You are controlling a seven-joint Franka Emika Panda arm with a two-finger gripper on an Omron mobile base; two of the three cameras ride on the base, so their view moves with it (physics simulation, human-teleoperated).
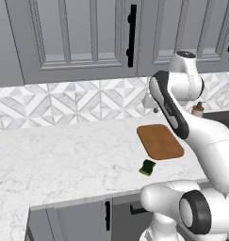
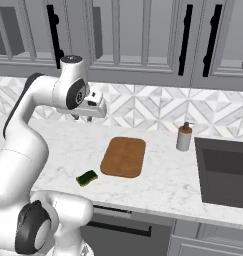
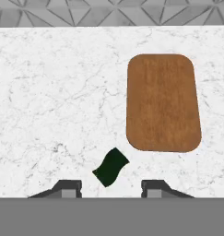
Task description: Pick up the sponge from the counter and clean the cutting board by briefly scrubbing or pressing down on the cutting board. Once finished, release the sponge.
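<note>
Lying between and beyond wide-spread, empty fingers point(image 3: 111, 189), sponge point(image 3: 111, 167) on counter point(image 3: 49, 101) beside cutting board point(image 3: 162, 103).

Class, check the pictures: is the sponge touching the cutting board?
Apart. The hand view shows a strip of white counter between the sponge and the cutting board.

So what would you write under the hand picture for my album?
Open tool hangs over the sponge on the counter, near the board.
</note>
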